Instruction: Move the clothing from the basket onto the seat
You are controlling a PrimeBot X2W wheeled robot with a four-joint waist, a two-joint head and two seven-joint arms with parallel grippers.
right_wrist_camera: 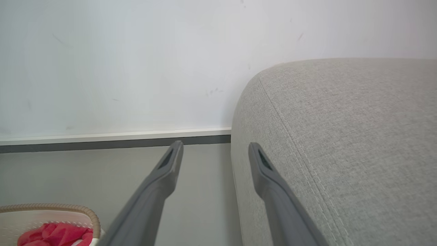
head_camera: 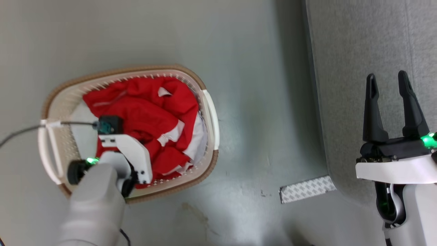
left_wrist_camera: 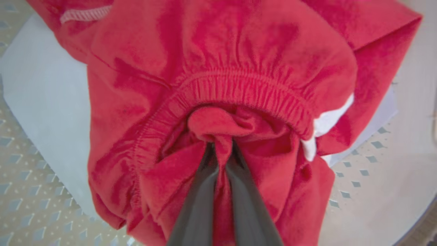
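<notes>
The oval cream basket [head_camera: 65, 99] with a brown rim stands on the floor at the left, and red clothing [head_camera: 146, 112] with white trim fills it. My left gripper [left_wrist_camera: 222, 150] reaches down into the basket and is shut on a fold of the red clothing [left_wrist_camera: 218, 85] beside its elastic band. The light grey seat [head_camera: 372, 41] runs along the right side. My right gripper [head_camera: 387, 80] hovers open over the seat's edge with nothing between its fingers; in the right wrist view the right gripper [right_wrist_camera: 215, 148] straddles the seat [right_wrist_camera: 351, 130] corner.
A pale sheet [left_wrist_camera: 44, 102] lies under the clothing in the basket. A patterned white strip [head_camera: 307, 188] lies on the grey floor by the seat's corner. A cable [head_camera: 20, 132] runs across the basket's left handle. A wall with a skirting board [right_wrist_camera: 112, 140] stands behind.
</notes>
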